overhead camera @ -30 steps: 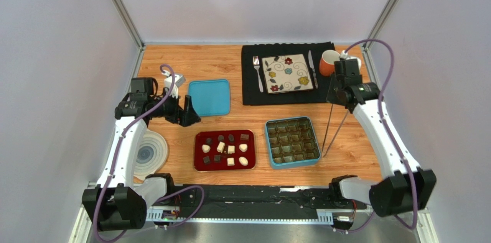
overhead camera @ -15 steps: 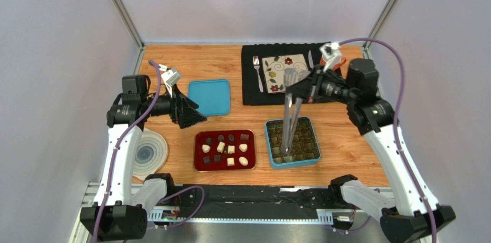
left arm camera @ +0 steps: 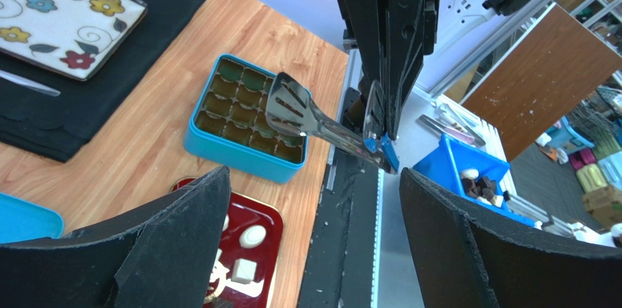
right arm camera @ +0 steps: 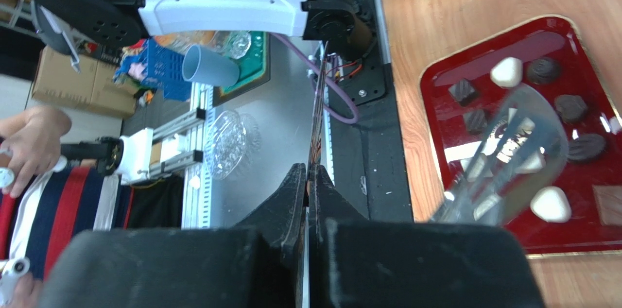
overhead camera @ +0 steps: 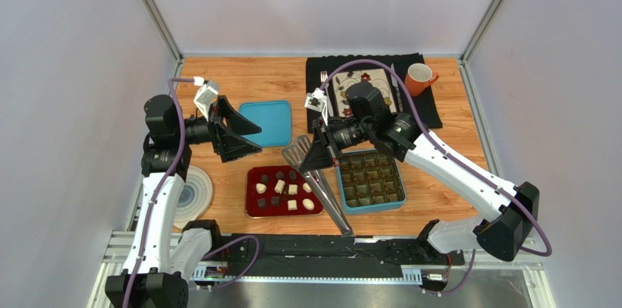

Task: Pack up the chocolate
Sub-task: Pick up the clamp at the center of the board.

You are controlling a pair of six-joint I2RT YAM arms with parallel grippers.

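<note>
Two grippers: we note both above the wooden table [overhead camera: 241, 78].
Blue box [overhead camera: 372, 209]: gridded, just right of the red tray [overhead camera: 274, 212].
Left gripper [overhead camera: 252, 139]: fingers wide apart, holding nothing, near the blue lid [overhead camera: 265, 122].
Right gripper [right arm camera: 307, 177]: clamped on tongs [left arm camera: 325, 127], over the tray.
Chocolate [overhead camera: 293, 189]: dark and cream pieces, all on the tray.

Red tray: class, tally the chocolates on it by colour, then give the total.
Dark brown chocolates: 6
White chocolates: 6
Total: 12
One dark piece lies mostly behind the tongs in the top view; the right wrist view shows it.
</note>
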